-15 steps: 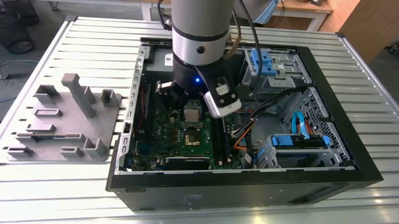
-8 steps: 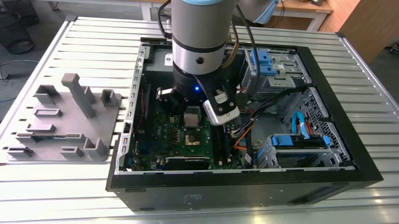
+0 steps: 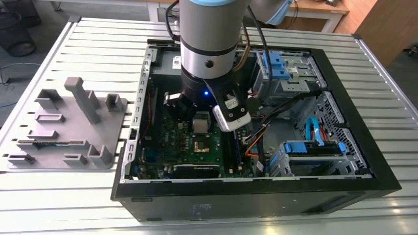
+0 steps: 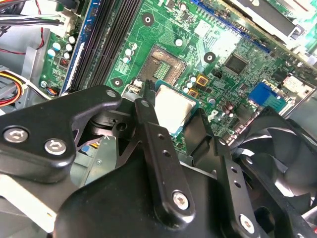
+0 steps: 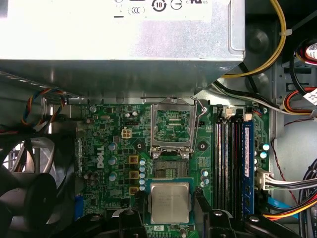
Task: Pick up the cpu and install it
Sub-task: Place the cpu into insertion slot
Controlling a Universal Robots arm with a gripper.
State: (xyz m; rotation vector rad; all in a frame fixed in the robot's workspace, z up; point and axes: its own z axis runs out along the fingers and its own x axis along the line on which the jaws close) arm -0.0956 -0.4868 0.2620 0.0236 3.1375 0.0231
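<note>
The gripper [image 5: 170, 199] pinches the cpu [image 4: 174, 110], picked up but not yet seated in the open, empty socket [image 5: 168, 168] nearby.

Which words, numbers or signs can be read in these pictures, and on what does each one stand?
In the first wrist view:
On the power supply label: round marks cut by the picture's edge, unreadable.
On the motherboard: a white maker's logo; small white codes, too small to read.
On the cpu, gripped in the hand: faint engraving, unreadable.
</note>
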